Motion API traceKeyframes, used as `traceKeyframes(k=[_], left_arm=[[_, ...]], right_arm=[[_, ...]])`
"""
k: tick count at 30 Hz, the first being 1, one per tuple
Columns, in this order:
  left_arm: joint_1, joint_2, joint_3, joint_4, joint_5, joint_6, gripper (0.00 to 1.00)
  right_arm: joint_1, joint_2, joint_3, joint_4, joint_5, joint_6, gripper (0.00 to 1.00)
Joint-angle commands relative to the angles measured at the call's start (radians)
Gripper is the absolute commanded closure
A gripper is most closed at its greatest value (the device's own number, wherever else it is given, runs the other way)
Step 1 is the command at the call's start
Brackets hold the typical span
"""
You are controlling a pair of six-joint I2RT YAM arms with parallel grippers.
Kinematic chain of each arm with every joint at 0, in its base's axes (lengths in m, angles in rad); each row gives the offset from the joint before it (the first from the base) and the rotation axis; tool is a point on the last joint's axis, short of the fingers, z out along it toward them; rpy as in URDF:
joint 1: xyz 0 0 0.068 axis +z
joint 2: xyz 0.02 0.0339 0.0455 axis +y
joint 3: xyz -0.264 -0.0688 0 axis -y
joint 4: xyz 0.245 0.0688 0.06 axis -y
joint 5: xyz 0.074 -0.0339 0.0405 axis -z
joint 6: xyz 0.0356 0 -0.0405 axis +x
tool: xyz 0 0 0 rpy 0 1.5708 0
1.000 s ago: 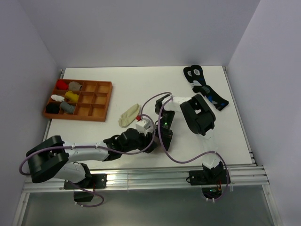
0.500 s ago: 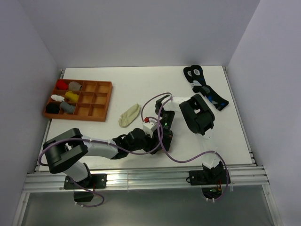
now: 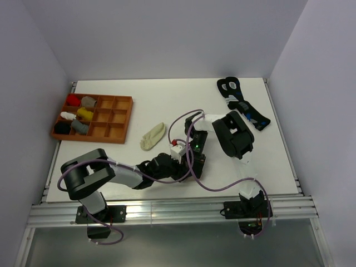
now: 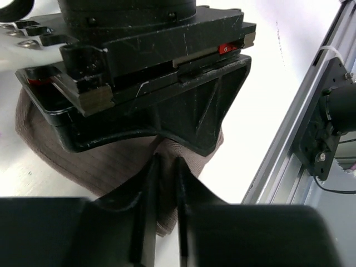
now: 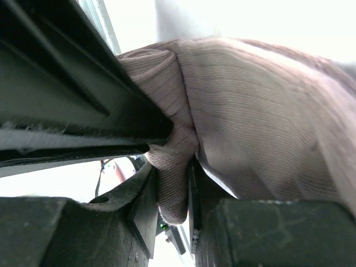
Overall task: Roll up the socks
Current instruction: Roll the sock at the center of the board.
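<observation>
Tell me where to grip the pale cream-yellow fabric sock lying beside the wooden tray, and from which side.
Pinch the pale cream-yellow fabric sock at its far-right end, coming down from above with the jaws across its width. It lies flat and limp on the white table, slanting away from the wooden compartment tray, so that end is clear and a side approach would likely push it.

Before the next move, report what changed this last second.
The left arm swung its elbow rightward and the left gripper slid up to the right gripper, narrowing its jaws onto the taupe sock. The right gripper stayed clamped on that sock; cream sock, tray and black socks did not move.
</observation>
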Motion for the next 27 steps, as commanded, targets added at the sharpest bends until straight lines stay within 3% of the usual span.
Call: traceKeyframes(k=[1, 7, 15, 27], left_arm=[[-0.004, 0.046, -0.014, 0.017, 0.035, -0.025, 0.84], [-0.004, 0.058, -0.05, 0.029, 0.041, -0.048, 1.0], [-0.004, 0.097, -0.077, 0.054, 0.044, -0.1, 1.0], [-0.003, 0.16, -0.053, 0.011, 0.061, -0.151, 1.0]], right_arm=[[-0.011, 0.0, -0.012, 0.089, 0.059, 0.008, 0.87], [-0.019, -0.057, -0.058, 0.176, 0.062, 0.09, 0.81], [-0.036, -0.16, -0.119, 0.282, 0.059, 0.2, 0.62], [-0.101, -0.373, -0.193, 0.328, 0.069, 0.226, 0.56]])
